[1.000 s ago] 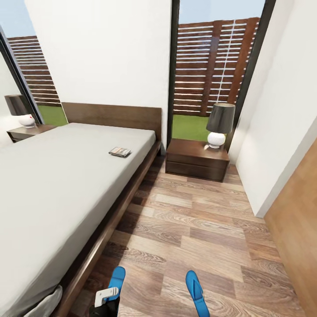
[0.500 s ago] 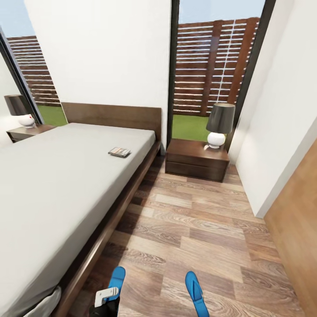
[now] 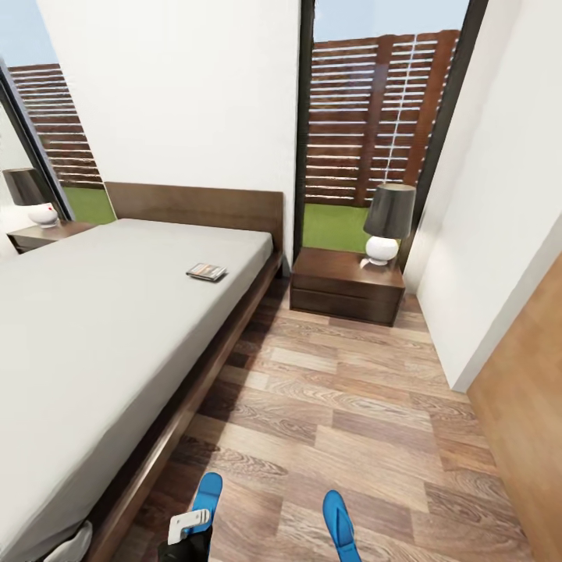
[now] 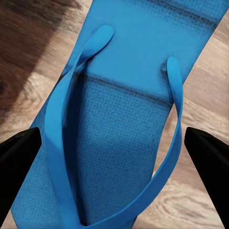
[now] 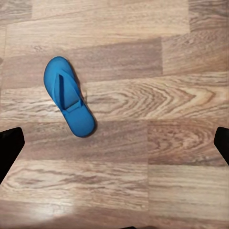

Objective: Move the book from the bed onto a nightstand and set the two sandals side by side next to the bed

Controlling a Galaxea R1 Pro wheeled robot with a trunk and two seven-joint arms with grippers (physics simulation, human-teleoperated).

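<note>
Dark-shaded lamp [image 3: 388, 221], white base; second lamp [image 3: 33, 197] far side.

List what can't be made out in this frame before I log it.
- Book cover: too small to read, head view.
- Sandal near the bed: partly covered by the left arm.
- Other sandal: cut by the bottom edge.
- Left pincer: holding the sandal; exact contact points unclear.
- Far nightstand: lower part hidden by the bed.

You have open plank floor [image 3: 367, 406] between the bed [image 3: 117, 336] on the left and the white wall [image 3: 499, 234] on the right. At the far end the nightstand [image 3: 347, 285] blocks the way, with a lamp [image 3: 386, 222] occupying its right half. Near you, one sandal lies on the floor; the other is held in the left gripper.
</note>
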